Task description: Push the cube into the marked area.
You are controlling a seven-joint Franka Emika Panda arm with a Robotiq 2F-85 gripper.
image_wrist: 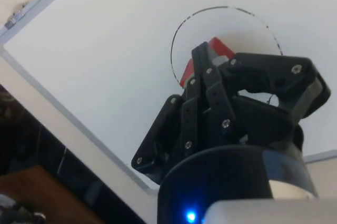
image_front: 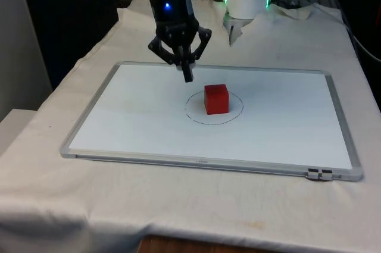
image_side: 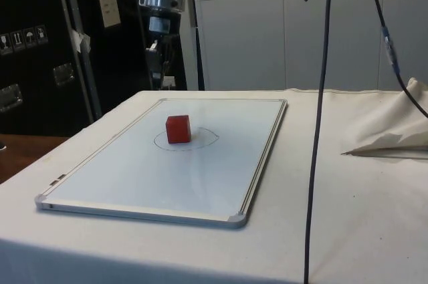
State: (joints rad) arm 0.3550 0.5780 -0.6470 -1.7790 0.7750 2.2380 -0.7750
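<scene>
Apparently the push is sitting at its end stage: the red cube (image_front: 216, 98) is resting inside the marked area (image_front: 214, 108), a thin circle drawn in dark pen on the whiteboard (image_front: 143, 122). In the front view the cube is lying a little off the circle's centre, yet its whole base seems to be within the line.

The pincer (image_front: 187, 76) is hanging with its two fingers pressed together into a single narrow tip, pinching nothing. The cube is sitting well below that tip, clearly apart from it; I am reading a sliver of bare board between them in the front view. The wrist view is showing the cube's red edges peeking out past the closed fingers, with the circle arching around both.

Judgement: pushing is looking complete. The next move is calling only for keeping the tip raised away from the board without brushing the cube, since any sideways drag could be nudging it back across the line.

Materials: the cube is looking like a matte, hard-edged block, probably sliding easily. The board is smooth and glossy white, framed in pale metal with rounded corners. Beneath it, the white cloth (image_front: 71, 205) is lying soft and creased.
</scene>
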